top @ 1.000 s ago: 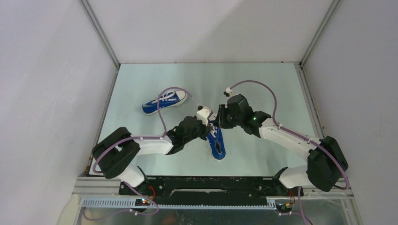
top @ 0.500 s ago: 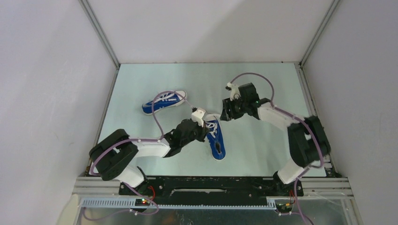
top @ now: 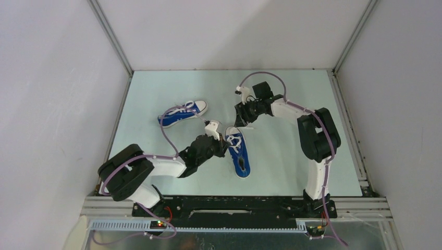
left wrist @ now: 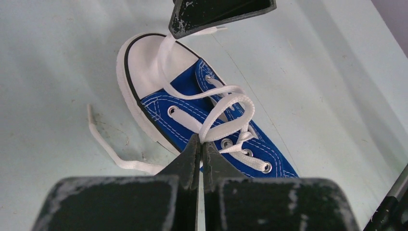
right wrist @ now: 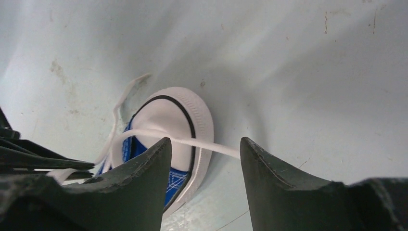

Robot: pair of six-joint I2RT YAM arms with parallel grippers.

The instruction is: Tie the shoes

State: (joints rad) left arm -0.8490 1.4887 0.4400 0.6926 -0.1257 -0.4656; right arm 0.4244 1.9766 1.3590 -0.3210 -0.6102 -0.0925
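Two blue shoes with white laces lie on the table: one (top: pixel 182 113) at the far left, the other (top: pixel 241 159) in the middle with its white toe cap (left wrist: pixel 149 62) pointing away from the arm bases. My left gripper (left wrist: pixel 202 142) is shut on a loop of the middle shoe's lace (left wrist: pixel 230 107) above the eyelets. My right gripper (right wrist: pixel 204 147) hangs open just beyond that toe cap (right wrist: pixel 179 118). A slack strand of the lace (right wrist: pixel 211 144) runs across the gap between its fingers. In the top view the left gripper (top: pixel 225 141) and right gripper (top: pixel 241 121) stand close together.
A loose lace end (left wrist: pixel 109 149) trails on the pale green table (top: pixel 292 156) left of the middle shoe. One finger of the right gripper (left wrist: pixel 221 13) hangs above the toe cap in the left wrist view. White walls enclose the table on three sides.
The right gripper has opened and drawn back to the far side, its arm folding upright. The left gripper has slid slightly left, still pinching the lace loop.
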